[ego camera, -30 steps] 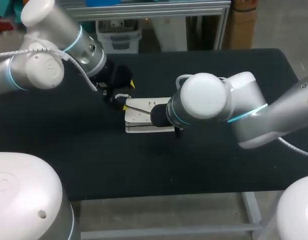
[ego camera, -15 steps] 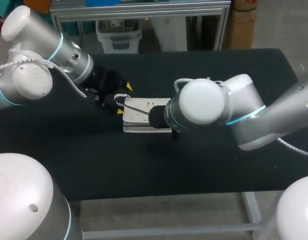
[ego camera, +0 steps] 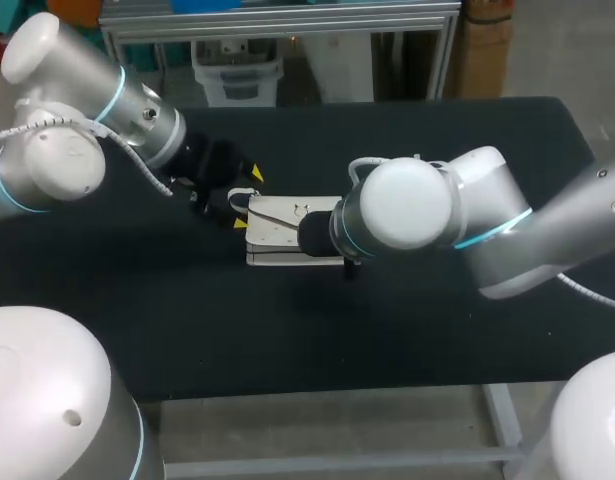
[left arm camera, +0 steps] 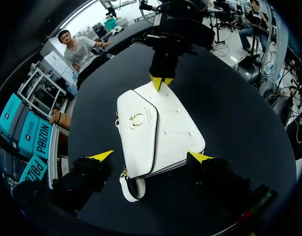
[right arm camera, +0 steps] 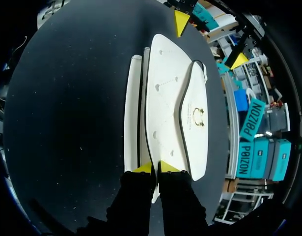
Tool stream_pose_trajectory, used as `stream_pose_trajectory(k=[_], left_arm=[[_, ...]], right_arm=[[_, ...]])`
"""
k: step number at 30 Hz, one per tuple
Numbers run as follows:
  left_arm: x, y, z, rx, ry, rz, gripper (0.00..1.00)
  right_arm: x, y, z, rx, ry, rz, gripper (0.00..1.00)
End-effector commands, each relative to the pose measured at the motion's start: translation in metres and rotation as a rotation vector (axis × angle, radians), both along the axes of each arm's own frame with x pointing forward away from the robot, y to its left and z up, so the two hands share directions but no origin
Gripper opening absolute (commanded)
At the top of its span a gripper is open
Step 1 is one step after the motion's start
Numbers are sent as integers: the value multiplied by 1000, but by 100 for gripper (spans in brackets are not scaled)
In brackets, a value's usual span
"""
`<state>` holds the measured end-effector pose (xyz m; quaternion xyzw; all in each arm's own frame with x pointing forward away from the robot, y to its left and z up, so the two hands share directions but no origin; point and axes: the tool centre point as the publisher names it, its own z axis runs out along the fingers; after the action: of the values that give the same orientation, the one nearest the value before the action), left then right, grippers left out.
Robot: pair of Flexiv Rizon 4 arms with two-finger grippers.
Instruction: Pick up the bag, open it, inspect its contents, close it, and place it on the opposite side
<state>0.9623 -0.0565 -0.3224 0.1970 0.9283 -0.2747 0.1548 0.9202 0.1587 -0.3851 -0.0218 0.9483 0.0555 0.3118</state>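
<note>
**Left gripper** (left arm camera: 151,157): open wide, yellow tips well apart. The near end of the bag lies between them. One tip is just beside the bag's corner, the other stands clear of it, so there is no grasp.

**Change:** a second ago this gripper was close in over the bag's left end. It has since drawn back toward its own side of the table. Over the last half second it has not moved.

**Right gripper** (right arm camera: 155,167): fingers drawn nearly together at the bag's opposite end. A thin edge of the bag appears to be pinched between the tips. In the head view it is hidden under its own wrist.

**White bag** (left arm camera: 163,132): lies flat on the black table (ego camera: 437,330) near the middle, between the two grippers.
- Flap (left arm camera: 133,147) down.
- Gold clasp (left arm camera: 136,119) shows on top.
- Short strap loop (left arm camera: 131,189) trails from the end nearest the left gripper.
- Position little altered, nudged slightly toward the left.

**Task standing (judged):**
- The bag is neither lifted nor opened, so the work is at an early stage.
- The right arm seems to be anchoring one end.
- With its fingers spread, the left appears to be resetting for a fresh approach to the flap or the near end.
</note>
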Motion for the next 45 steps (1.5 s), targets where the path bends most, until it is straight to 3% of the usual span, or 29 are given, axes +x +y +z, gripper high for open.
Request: stream_pose_trajectory(k=[1, 15, 24, 25, 28, 31, 45], left_arm=[[0, 0, -4, -20, -19, -7, 100], [-2, -3, -4, -47, -51, -63, 100], [-12, -19, -2, -86, -191, -136, 100], [-13, -21, -4, -85, -203, -141, 98], [-13, -27, -11, -79, -248, -146, 78], [-14, -31, -15, -81, -292, -146, 49], [-11, -44, -29, 8, -446, -146, 46]], right_arm=[[0, 0, -4, 2, -4, 0, 0], [0, 3, -13, 0, 7, 18, 0], [-1, 3, -13, 3, 5, 16, 0], [-1, 3, -13, 3, 5, 16, 0], [-1, 3, -13, 3, 5, 16, 0], [-1, 3, -13, 3, 5, 16, 0], [-1, 3, -13, 3, 5, 16, 0]])
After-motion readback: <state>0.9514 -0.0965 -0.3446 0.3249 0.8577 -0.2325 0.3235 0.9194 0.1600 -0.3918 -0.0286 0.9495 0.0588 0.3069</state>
